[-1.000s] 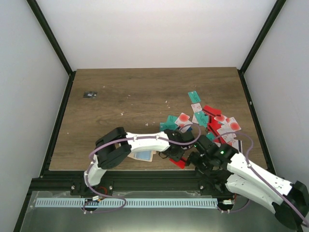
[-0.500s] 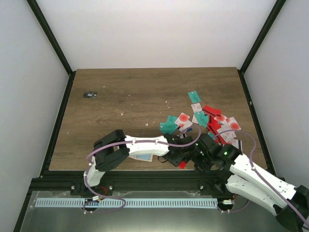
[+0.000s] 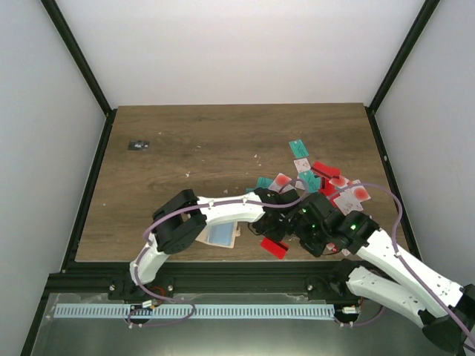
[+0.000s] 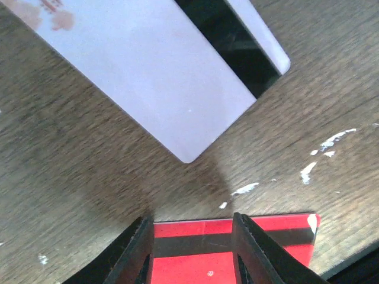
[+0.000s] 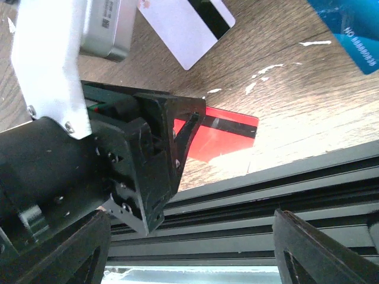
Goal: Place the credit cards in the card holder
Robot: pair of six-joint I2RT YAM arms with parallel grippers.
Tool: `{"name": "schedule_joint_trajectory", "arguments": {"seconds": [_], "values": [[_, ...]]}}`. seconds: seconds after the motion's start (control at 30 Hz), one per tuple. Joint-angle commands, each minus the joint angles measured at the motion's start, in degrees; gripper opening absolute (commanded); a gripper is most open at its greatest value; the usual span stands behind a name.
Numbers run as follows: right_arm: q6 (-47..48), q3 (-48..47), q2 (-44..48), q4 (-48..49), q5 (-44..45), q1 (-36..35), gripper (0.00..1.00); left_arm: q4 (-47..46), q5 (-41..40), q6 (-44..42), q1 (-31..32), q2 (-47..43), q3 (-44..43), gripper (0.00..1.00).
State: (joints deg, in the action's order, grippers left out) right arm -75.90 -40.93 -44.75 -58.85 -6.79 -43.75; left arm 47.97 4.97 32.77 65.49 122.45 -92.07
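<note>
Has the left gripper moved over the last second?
Yes. The left gripper has shifted away from the table's near edge, toward the card pile, uncovering more of the red card.

A robotics lab test cell: white panels [image 3: 237,44] in a black frame [image 3: 78,55] enclose a wooden bench [image 3: 185,141], with two robot arms [image 3: 223,215] bolted to a metal rail [image 3: 223,280].

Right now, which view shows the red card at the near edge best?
Left wrist: the red card is close, its black stripe clear. Right wrist shows part behind the left gripper; top view shows it small.
</note>
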Motion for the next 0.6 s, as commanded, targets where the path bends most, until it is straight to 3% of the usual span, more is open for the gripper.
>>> {"name": "schedule_joint_trajectory", "arguments": {"seconds": [0.0,0.57], "values": [[-0.55,-3.18,2.07,-3.29,3.88,-0.30,0.77,-1.47,4.57,-0.17,0.67,2.83,-1.31,0.38],[-1.55,-0.42,4.29,-2.36,2.07,-0.28,0.76,-8.90,10.11,-2.34,0.86,2.54,-1.34,0.37]]}}
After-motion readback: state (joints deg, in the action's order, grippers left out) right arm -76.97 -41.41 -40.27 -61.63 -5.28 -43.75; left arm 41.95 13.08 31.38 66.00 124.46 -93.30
